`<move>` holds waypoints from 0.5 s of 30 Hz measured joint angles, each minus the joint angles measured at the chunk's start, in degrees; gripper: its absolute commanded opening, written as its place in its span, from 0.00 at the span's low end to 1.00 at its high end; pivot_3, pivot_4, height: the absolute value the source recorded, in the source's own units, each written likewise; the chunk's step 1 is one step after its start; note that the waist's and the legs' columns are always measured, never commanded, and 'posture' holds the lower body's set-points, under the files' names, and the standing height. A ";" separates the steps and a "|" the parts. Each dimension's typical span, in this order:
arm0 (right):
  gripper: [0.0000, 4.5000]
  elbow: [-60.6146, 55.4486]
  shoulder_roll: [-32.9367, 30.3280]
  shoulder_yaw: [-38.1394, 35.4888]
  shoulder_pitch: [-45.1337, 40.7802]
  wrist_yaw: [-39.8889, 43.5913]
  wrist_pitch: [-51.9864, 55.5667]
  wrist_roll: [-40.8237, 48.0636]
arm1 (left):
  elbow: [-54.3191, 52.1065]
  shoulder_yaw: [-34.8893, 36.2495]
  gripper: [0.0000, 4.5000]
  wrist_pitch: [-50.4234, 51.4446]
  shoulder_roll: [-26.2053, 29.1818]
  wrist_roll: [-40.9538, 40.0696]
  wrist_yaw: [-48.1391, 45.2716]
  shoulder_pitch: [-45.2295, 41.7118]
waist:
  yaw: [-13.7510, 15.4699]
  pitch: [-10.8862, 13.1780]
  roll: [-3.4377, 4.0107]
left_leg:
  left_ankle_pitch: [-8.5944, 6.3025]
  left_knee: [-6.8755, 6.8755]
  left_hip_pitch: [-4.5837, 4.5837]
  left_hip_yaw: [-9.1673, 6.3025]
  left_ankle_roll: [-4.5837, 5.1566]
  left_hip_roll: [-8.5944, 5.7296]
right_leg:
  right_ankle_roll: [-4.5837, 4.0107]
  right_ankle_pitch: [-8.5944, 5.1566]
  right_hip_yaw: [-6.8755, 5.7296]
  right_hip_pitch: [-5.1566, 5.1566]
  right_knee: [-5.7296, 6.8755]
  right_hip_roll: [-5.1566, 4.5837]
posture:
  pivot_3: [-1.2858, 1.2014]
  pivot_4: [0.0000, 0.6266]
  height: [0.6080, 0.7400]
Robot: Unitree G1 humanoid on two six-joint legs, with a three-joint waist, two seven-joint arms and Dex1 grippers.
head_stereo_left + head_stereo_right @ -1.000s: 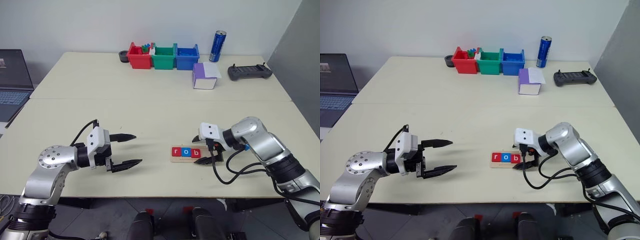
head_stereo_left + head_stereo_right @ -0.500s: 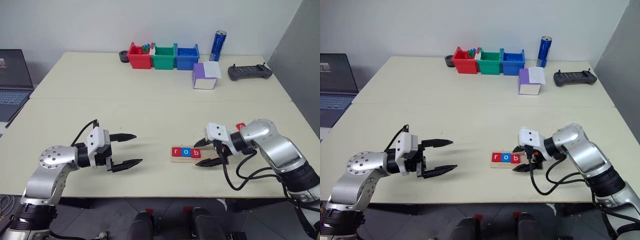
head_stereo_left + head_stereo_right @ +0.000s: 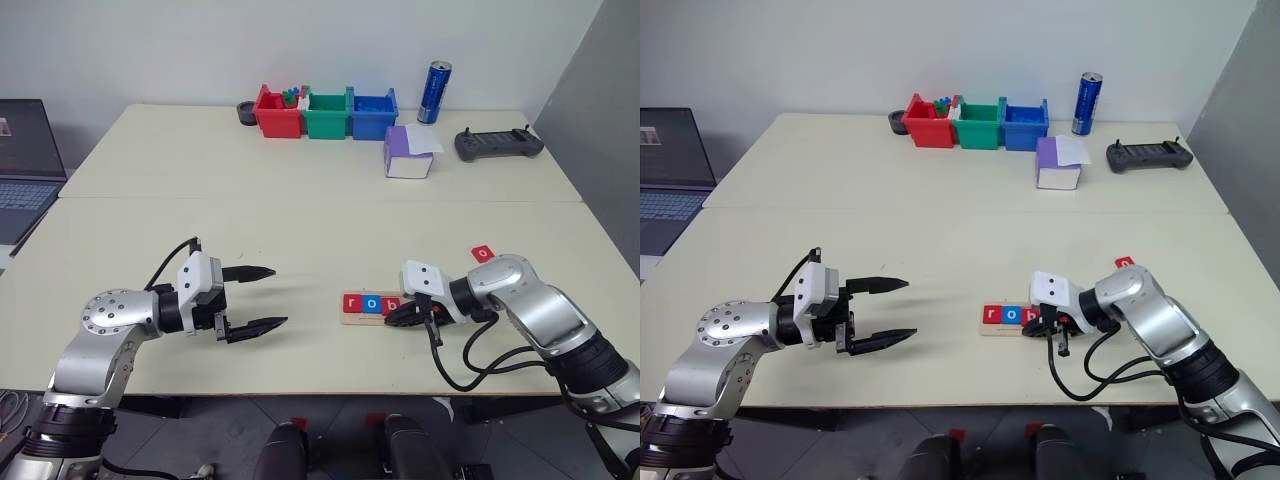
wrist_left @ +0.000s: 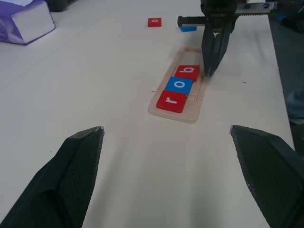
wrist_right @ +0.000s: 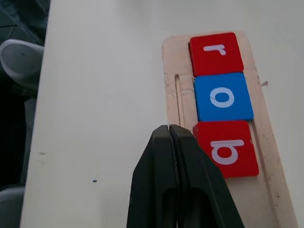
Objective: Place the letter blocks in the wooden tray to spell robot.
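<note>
Looking down from our head camera, we see our right gripper (image 3: 400,313) pinched tight with nothing in it, its tips down by the wooden tray (image 3: 350,318). Three letter blocks sit in the tray just beside those tips: a red r (image 3: 352,303), a blue o (image 3: 371,304) and a red b (image 3: 390,305). A red o block (image 3: 483,254) lies on the table behind that arm, well apart from the tips. Our left gripper (image 3: 254,297) is stretched wide and holds nothing. It hangs over bare table, well apart from the tray.

From our left wrist camera, the tray lies far ahead of the wide fingers (image 4: 76,180). The right gripper's closed tips touch down just beside the b. Past them lie the red o and a blue block (image 4: 188,28), both off the tray.

From our right wrist camera, the shut fingers (image 5: 173,175) sit beside the b (image 5: 226,148), over the tray's edge. The b looks a little crooked.

We think the b is being nudged straight. Next we need to open the right gripper, reach for the red o, and set it after the b.
</note>
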 measured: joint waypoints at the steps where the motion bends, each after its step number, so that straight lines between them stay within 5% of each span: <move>1: 0.01 0.66 0.23 0.01 0.00 -0.18 -0.42 -0.07 | -0.04 0.01 1.00 0.09 0.00 0.00 0.00 0.01 | 0.00 0.00 0.00 | 0.00 0.00 0.00 0.00 0.00 0.00 | 0.00 0.00 0.00 0.00 0.00 0.00 | 0.52 0.24 1.00; 15: 0.01 5.67 1.03 0.39 -0.89 -0.13 -5.06 -1.96 | -0.27 0.13 1.00 1.04 0.08 -0.06 0.07 0.12 | -0.02 0.00 0.00 | 0.00 0.01 0.02 0.00 0.00 0.00 | 0.01 0.01 0.01 0.01 0.01 0.00 | 0.52 0.24 1.00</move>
